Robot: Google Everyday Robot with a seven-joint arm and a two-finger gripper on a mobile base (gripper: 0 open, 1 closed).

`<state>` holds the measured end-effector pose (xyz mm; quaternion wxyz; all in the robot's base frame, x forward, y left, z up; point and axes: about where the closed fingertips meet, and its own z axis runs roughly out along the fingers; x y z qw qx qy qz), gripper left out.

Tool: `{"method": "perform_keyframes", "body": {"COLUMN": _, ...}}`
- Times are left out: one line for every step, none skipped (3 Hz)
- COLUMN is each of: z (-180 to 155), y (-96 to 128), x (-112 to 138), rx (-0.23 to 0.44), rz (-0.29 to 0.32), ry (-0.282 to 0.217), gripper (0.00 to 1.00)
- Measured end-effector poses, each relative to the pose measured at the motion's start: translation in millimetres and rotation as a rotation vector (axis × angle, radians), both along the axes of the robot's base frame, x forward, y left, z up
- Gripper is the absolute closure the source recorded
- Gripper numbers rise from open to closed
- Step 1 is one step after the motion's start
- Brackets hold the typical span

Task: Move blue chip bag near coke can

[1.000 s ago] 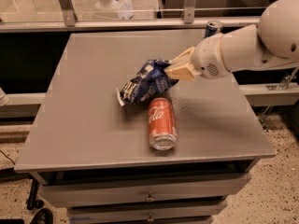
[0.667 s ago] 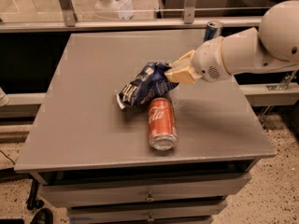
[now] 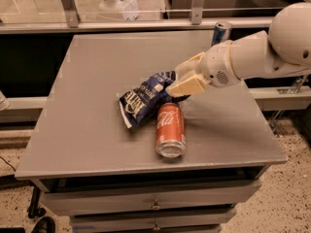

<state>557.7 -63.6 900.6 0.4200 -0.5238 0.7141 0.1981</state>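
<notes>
The blue chip bag (image 3: 145, 99) is a crumpled navy foil bag with white lettering, lying mid-table with its lower end on the surface. My gripper (image 3: 176, 80), cream-coloured on a white arm coming in from the right, is opening at the bag's upper right end. The coke can (image 3: 170, 129) is orange-red with white script. It lies on its side just right of and below the bag, silver end toward the front edge, nearly touching the bag.
A slim blue-and-silver can (image 3: 221, 32) stands at the table's back right edge, behind my arm. The grey table (image 3: 87, 130) has drawers under its front edge. A railing runs behind the table.
My gripper and the bag have come a little toward the coke can. The coke can has shifted slightly to the right.
</notes>
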Motion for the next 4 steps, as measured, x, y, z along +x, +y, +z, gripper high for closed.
{"method": "perform_keyframes", "body": {"z": 0, "y": -1, "x": 1, "rx": -0.004, "rz": -0.004, "ry": 0.003, "gripper": 0.00}}
{"method": "perform_keyframes", "body": {"z": 6, "y": -8, "x": 6, "rx": -0.014, "rz": -0.019, "ry": -0.009, "gripper": 0.00}}
{"method": "perform_keyframes", "body": {"z": 30, "y": -46, "x": 19, "rx": -0.020, "rz": -0.098, "ry": -0.048, "gripper": 0.00}}
{"method": "perform_keyframes", "body": {"z": 82, "y": -112, "x": 33, "rx": -0.046, "rz": -0.197, "ry": -0.146, "gripper": 0.00}}
